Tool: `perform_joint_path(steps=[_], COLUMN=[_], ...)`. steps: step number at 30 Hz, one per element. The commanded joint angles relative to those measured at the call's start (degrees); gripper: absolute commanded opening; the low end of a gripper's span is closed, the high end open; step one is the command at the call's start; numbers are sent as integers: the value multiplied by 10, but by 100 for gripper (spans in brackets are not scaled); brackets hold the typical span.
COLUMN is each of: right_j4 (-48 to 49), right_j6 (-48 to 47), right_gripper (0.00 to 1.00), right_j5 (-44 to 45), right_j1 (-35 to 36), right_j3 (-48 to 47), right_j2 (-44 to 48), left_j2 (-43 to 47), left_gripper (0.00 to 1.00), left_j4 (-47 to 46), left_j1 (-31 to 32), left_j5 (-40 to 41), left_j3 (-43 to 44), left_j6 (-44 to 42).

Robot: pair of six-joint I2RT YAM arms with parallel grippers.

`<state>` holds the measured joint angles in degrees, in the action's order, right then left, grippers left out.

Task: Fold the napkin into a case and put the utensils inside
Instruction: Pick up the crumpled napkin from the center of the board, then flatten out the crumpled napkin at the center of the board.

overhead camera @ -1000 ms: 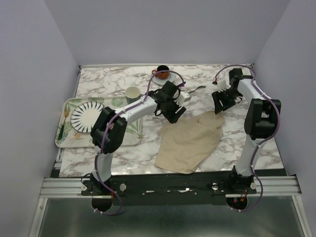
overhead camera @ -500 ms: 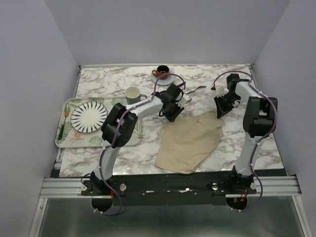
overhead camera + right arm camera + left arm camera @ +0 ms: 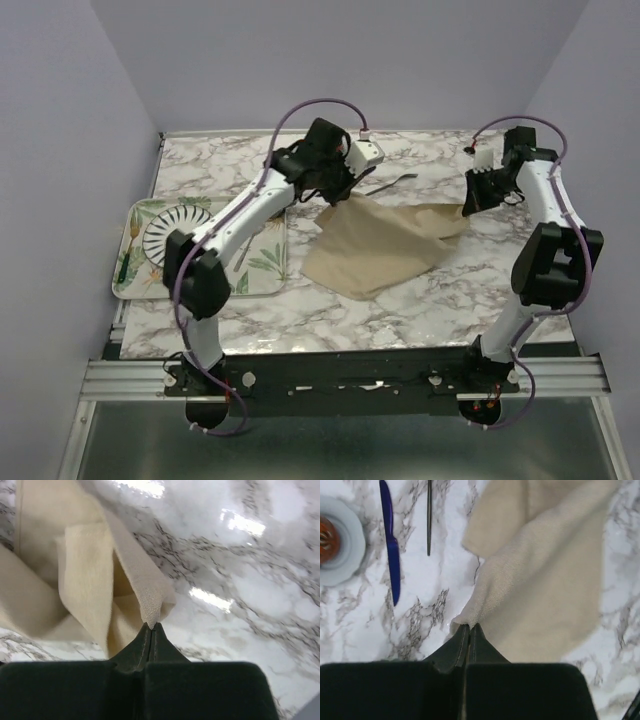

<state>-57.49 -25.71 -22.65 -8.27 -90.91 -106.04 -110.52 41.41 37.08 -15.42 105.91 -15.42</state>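
You carried the soft beige cloth napkin [image 3: 385,245] toward twelve o'clock, left gripper [image 3: 470,626] and right gripper [image 3: 151,625] pinching its corners; seemingly spreading it, so next stretch it flat.

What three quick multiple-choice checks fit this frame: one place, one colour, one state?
1. The round striped plate sits:
A) on the leaf-printed tray
B) on the bare marble
C) on the cloth

2. The slim knife left of the plain beige cloth napkin in the left wrist view is:
A) copper
B) silver
C) dark blue-purple

3. The left tool and right tool are:
A) both open above the napkin
B) both shut on the napkin's edge
C) only the left shut

Answers:
1 A, the tray's rim frames the plate.
2 C, blade and handle are one deep blue-purple.
3 B, each wrist view shows cloth pinched in a closed tool.
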Motion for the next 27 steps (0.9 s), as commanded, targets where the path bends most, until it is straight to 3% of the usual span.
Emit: perform_joint_path(steps=[1, 4, 5, 7, 9, 10, 11, 12, 13, 14, 16, 17, 23, 27], right_j4=[-64, -82, -89, -112, -132, -145, -147, -146, -138, -134, -128, -128, -102, -100], right_j6=[-55, -97, -115, -135, -160, -165, -171, -172, -170, -164, -152, -140, -74, -42], right_gripper=[1, 1, 1, 1, 15, 28, 54, 64, 68, 72, 72, 72, 65, 58], right_j5=[-20, -23, -26, -27, -24, -13, -6, 0, 6, 7, 2, -3, -49, -80], right_j1=[-32, -31, -31, -31, -31, -31, -31, -31, -32, -32, -32, -31, -31, -25], right_j3=[47, 126, 145, 195, 219, 237, 243, 246, 246, 239, 220, 194, 102, 31], right_j2=[72, 104, 118, 128, 126, 124, 123, 129, 133, 134, 125, 117, 28, -32], left_j2=[180, 300, 326, 382, 399, 404, 399, 396, 389, 389, 399, 402, 344, 289], left_gripper=[0, 0, 0, 0, 0, 6, 13, 20, 33, 38, 56, 59, 62, 62], left_j4=[121, 130, 130, 131, 129, 128, 125, 123, 124, 125, 121, 117, 87, 69], left_j1=[11, 64, 112, 169, 222, 226, 226, 222, 215, 203, 158, 143, 31, -9], left_j5=[-150, -156, -140, -106, -61, -52, -31, -18, -14, -16, -50, -61, -115, -125], left_j3=[-95, -265, -353, -434, -527, -546, -570, -574, -573, -563, -544, -526, -431, -394], left_j6=[-163, -221, -256, -278, -294, -292, -287, -276, -271, -267, -254, -248, -199, -153])
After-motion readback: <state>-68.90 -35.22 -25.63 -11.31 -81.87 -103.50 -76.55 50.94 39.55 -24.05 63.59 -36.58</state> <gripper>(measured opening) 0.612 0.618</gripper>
